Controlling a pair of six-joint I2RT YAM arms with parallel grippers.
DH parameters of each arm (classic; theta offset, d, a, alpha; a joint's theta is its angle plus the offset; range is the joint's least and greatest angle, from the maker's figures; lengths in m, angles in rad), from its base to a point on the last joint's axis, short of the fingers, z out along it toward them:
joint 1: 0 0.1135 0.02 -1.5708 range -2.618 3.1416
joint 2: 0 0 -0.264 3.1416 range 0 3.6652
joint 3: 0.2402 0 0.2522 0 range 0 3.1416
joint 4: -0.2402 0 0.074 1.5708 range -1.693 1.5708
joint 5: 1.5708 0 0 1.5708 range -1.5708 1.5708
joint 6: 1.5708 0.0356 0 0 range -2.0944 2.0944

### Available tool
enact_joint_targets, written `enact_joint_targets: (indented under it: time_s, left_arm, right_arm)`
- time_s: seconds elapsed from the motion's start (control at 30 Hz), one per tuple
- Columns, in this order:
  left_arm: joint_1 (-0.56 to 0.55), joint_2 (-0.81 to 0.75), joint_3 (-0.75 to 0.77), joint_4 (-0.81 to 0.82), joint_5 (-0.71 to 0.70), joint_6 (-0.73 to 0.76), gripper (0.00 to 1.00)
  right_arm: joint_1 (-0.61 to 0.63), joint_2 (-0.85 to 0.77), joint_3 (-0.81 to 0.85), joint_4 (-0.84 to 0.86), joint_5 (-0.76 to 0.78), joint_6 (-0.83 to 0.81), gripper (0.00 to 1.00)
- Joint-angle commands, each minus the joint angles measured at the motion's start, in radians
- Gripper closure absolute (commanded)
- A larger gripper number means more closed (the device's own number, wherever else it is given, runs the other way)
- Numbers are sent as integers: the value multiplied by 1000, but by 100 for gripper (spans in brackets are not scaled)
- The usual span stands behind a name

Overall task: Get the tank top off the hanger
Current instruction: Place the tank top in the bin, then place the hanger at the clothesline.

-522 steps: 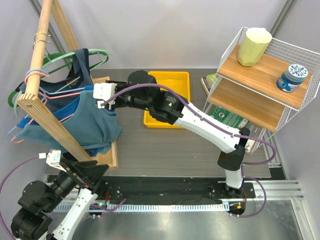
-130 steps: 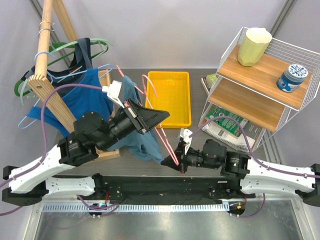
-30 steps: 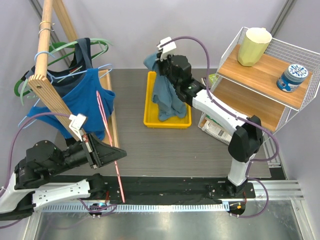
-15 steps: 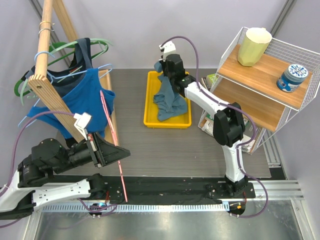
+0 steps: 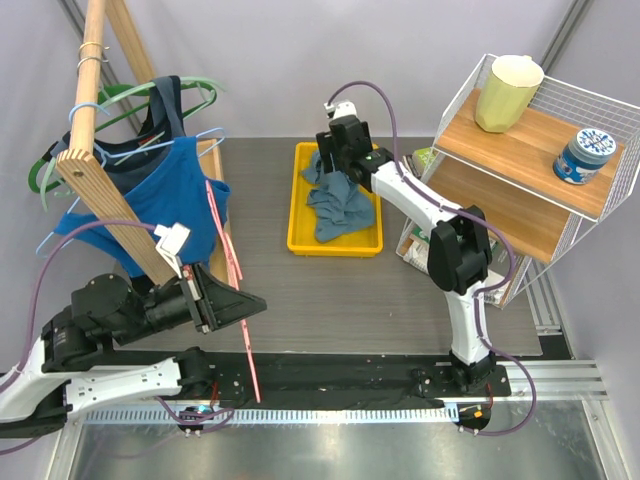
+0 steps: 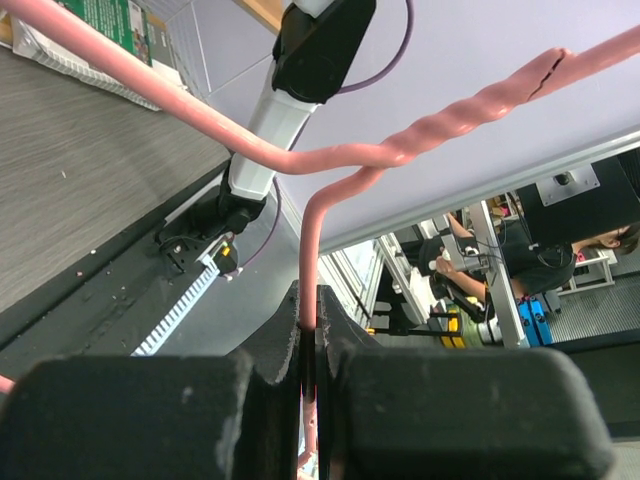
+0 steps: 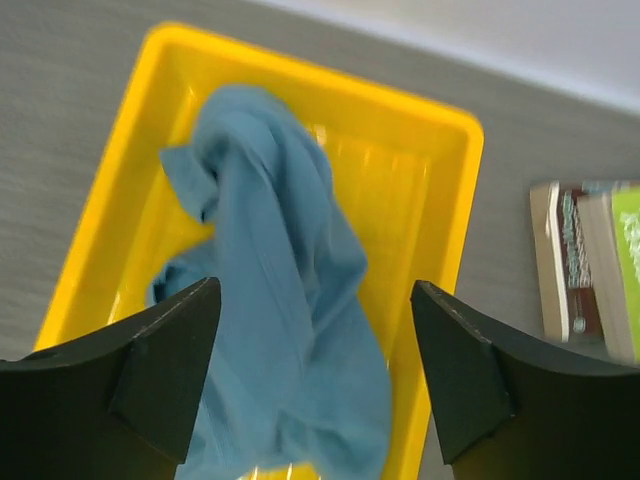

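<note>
The tank top [image 5: 338,200] lies bunched lengthwise in the yellow tray [image 5: 297,238], directly beneath the right gripper [image 7: 312,350] and its wide-spread jaws, while the left gripper [image 6: 310,340], well apart, clamps the bare hanger [image 6: 330,157].

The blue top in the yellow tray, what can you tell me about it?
The top is dusty blue, soft cloth by its look, crumpled in a loose heap with deep folds and on no hanger. It lies inside the yellow tray, covering much of its floor. Only the tray seems to touch it: the right tool hangs open just above, apart from it.
</note>
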Motion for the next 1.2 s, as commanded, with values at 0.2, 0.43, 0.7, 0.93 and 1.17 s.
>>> enact_joint_targets:
  time_s: [0.2,0.43,0.7,0.93,1.17]
  left_arm:
    - [3,65,-20,142,-66,-10,100]
    - [3,123,-23,184,-135,-12,100]
    - [3,137,-78,319,-311,-70,100]
    - [3,189,-95,419,-415,-119,100]
    - [3,266,-124,517,-502,-204,100]
  right_arm:
    - [157,-370,-223,-296,80,232,0]
    - [362,-666,-603,-264,167,303,0]
    - [476,-1118,-931,-205,-180,363,0]
    - [597,-1399,-1008,-139,-496,300,3]
    - [611,-1434,-1054,-9,-590,257,5]
